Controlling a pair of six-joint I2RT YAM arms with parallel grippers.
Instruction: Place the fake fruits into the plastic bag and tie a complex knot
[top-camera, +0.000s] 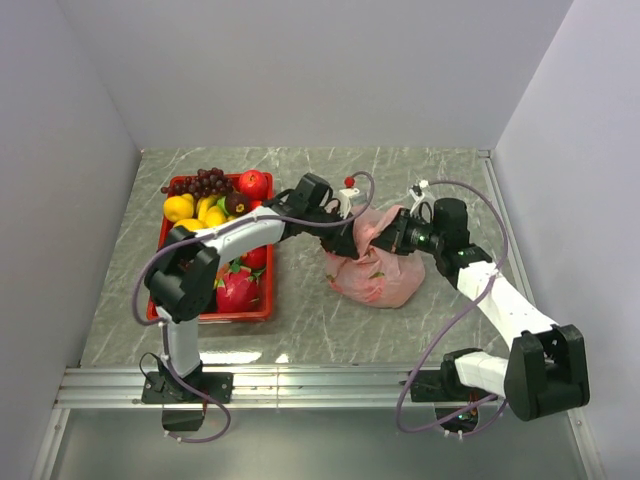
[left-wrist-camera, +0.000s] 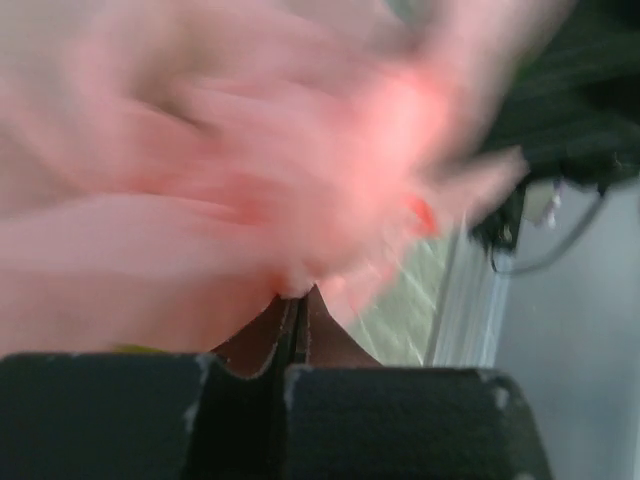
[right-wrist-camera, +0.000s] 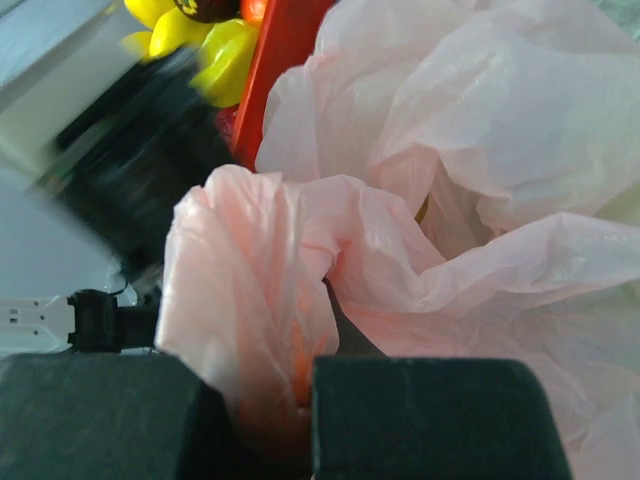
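Observation:
The pink plastic bag (top-camera: 375, 268) lies right of the red tray with fruit showing faintly through its film. My left gripper (top-camera: 343, 240) is at the bag's upper left and is shut on pink film (left-wrist-camera: 250, 230), which is blurred in the left wrist view. My right gripper (top-camera: 393, 237) is at the bag's upper right and is shut on a gathered bunch of the film (right-wrist-camera: 255, 300). Fake fruits (top-camera: 215, 205) remain in the tray: grapes (top-camera: 200, 181), a red apple (top-camera: 253, 183), lemons and a pink dragon fruit (top-camera: 237, 289). A tied knot is not clearly visible.
The red tray (top-camera: 268, 300) stands at the left of the marble table, under my left arm. A small white mount with a red ball (top-camera: 349, 190) is on my left arm's wrist. Grey walls enclose the table; a metal rail (top-camera: 300, 385) runs along the near edge.

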